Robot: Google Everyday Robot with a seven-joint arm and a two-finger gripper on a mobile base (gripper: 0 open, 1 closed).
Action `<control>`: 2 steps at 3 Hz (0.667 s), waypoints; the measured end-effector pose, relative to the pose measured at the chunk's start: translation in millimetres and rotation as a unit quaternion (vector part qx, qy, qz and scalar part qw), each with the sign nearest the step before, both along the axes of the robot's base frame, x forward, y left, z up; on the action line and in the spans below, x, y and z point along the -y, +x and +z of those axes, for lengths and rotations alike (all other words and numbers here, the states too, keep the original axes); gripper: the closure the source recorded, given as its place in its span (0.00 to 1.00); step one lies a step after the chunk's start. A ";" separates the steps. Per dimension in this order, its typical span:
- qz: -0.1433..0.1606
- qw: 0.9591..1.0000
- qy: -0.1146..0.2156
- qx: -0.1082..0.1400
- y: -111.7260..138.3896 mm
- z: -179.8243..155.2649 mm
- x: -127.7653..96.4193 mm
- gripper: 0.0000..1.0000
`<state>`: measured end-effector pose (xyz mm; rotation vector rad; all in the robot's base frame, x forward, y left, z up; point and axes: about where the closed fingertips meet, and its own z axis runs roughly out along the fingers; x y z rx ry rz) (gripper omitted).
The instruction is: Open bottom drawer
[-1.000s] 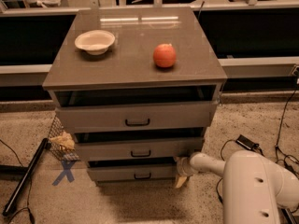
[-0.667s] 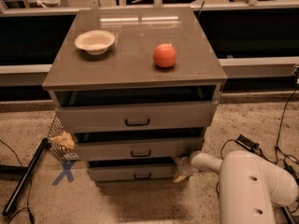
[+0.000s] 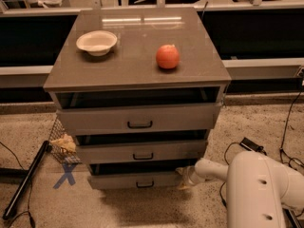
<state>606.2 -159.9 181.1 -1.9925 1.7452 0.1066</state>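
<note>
Three drawers stack in the cabinet point(image 3: 137, 75), each slid out a little w/ a dark gap above its front. The bottom drawer point(image 3: 114, 180) is the lowest and narrowest, just above the floor point(image 3: 142, 208), w/ its small black handle point(image 3: 145, 184) at ctr. The gripper point(image 3: 184, 178) sits at that drawer's R end, at or against the front's R corner and well R of the handle. Can't tell whether it's spread or closed, as it merges w/ the drawer edge. On the L, a black pole point(image 3: 26, 179) lies slanted on the floor, w/ a blue X mark point(image 3: 66, 175) just beside it. A wire basket point(image 3: 56, 129) w/ a crumpled scrap point(image 3: 64, 144) leans by the cabinet's L side, approx level w/ the middle drawer point(image 3: 104, 153). All three are L of the bottom drawer's L edge, not in front of it. Speckled floor lies open ahead of the drawer front toward the near edge. The top drawer point(image 3: 95, 119) overhangs both lower ones. On the cabinet top a pale bowl point(image 3: 96, 42) sits L and an orange-red fruit point(image 3: 167, 57) sits R, well apart. To the R, a small black box point(image 3: 250, 145) and cables point(image 3: 285, 127) lie on the floor beyond the arm point(image 3: 259, 189). The arm's bulky white link fills the lower R corner. Its slimmer forearm point(image 3: 211, 169) reaches L from there, low and approx level, ending at the drawer's R corner.
</note>
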 end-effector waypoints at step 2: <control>-0.004 1.000 0.007 -0.018 -30.7 2.2 9.2 0.40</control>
